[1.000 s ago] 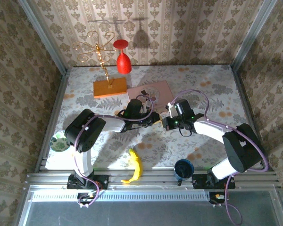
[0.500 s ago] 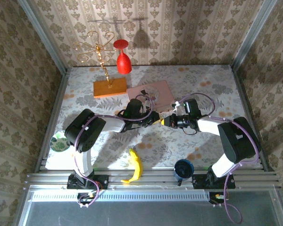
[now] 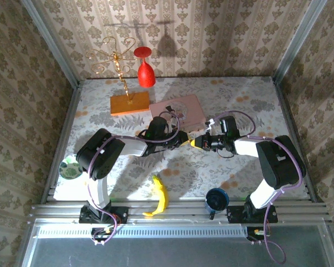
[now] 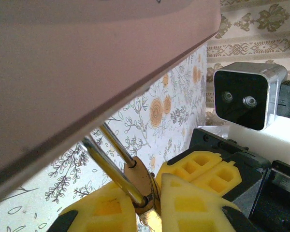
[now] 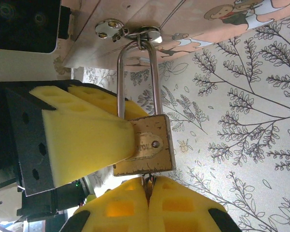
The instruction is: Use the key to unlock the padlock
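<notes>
A small pale-gold padlock (image 5: pixel 145 142) hangs by its silvery shackle (image 5: pixel 137 77) from the hasp (image 5: pixel 130 31) on the pink box (image 5: pixel 193 24). My left gripper (image 4: pixel 152 203) is shut on the padlock (image 4: pixel 144 181) body, one yellow finger on each flat side. Directly under the padlock's bottom face, my right gripper (image 5: pixel 149 186) is shut on the key (image 5: pixel 148 179); only a thin dark sliver of it shows between the pads. In the top view both grippers, left (image 3: pixel 185 141) and right (image 3: pixel 196 143), meet tip to tip at the front of the pink box (image 3: pixel 178 108).
A banana (image 3: pixel 159 196) and a blue cup (image 3: pixel 216 198) lie near the front edge. A gold jewellery stand on an orange base (image 3: pixel 129 104) stands at the back, with a red wine glass (image 3: pixel 145 69) hanging upside down from it. A small green dish (image 3: pixel 70 167) sits at the left edge.
The right arm's wrist has swung to the right and back, so the gripper now points straight left at the padlock; its fingertips stayed there. The left arm has not moved.
</notes>
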Controlling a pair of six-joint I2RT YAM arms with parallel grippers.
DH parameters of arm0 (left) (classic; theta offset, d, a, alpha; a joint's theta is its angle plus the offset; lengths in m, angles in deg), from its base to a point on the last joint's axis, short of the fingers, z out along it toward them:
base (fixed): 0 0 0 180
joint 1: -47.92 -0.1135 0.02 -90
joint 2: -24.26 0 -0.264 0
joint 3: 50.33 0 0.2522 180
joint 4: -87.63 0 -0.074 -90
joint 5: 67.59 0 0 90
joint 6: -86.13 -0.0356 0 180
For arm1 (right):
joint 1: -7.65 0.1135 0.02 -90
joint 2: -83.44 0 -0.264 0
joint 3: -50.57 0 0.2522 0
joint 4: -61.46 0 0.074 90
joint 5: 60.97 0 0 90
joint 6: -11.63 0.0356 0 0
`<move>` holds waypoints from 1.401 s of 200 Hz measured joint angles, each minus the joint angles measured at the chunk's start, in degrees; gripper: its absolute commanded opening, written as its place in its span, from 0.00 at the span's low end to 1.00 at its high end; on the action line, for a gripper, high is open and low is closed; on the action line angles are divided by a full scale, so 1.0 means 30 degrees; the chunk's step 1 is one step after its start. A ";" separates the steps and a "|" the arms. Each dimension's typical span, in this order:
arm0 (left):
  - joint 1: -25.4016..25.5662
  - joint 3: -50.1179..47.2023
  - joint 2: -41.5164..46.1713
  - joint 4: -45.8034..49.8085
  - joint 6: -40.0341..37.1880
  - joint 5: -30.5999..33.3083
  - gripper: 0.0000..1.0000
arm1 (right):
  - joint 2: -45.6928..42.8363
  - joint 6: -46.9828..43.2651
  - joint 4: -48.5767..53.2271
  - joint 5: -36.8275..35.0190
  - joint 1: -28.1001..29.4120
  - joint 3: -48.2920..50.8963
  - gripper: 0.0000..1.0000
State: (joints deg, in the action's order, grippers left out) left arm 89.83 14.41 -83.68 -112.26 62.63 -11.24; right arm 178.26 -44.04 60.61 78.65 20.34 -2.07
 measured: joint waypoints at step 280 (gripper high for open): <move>-0.0007 -0.0510 0.0007 -0.0772 -0.0313 -0.0291 0.03 | -0.5136 -0.1311 0.3351 -0.5974 -0.0284 0.1027 0.29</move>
State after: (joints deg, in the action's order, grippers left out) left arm 89.81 12.88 -83.66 -114.57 61.69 -12.11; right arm 162.85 -47.98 70.67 60.73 19.48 1.01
